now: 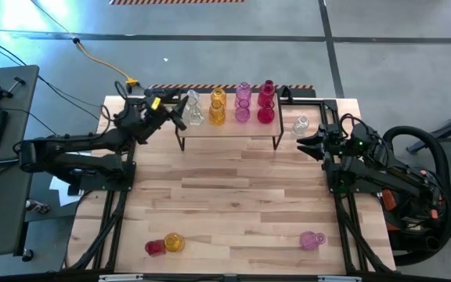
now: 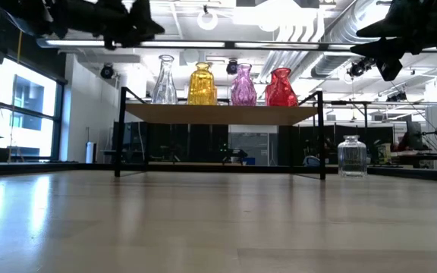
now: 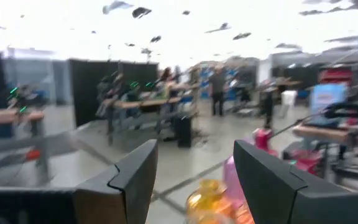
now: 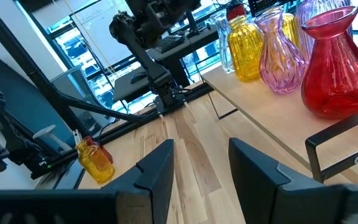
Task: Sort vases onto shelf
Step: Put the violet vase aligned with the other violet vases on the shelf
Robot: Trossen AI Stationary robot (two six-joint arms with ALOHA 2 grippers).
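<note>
Glass vases (image 1: 241,103) crowd the shelf (image 1: 227,130) from above; three more lie near the table's front edge. My left gripper (image 1: 180,110) hovers beside the clear one, right gripper (image 1: 308,143) by a jar (image 1: 301,124). Low view: four vases upright on top. Wrist views: both grippers spread, empty. I'd worry a swing topples the row.

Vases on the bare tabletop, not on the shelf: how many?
4: clear vase right of the shelf; red vase and yellow vase side by side, high view's bottom-left; pink vase bottom-right. None looks hidden.
</note>
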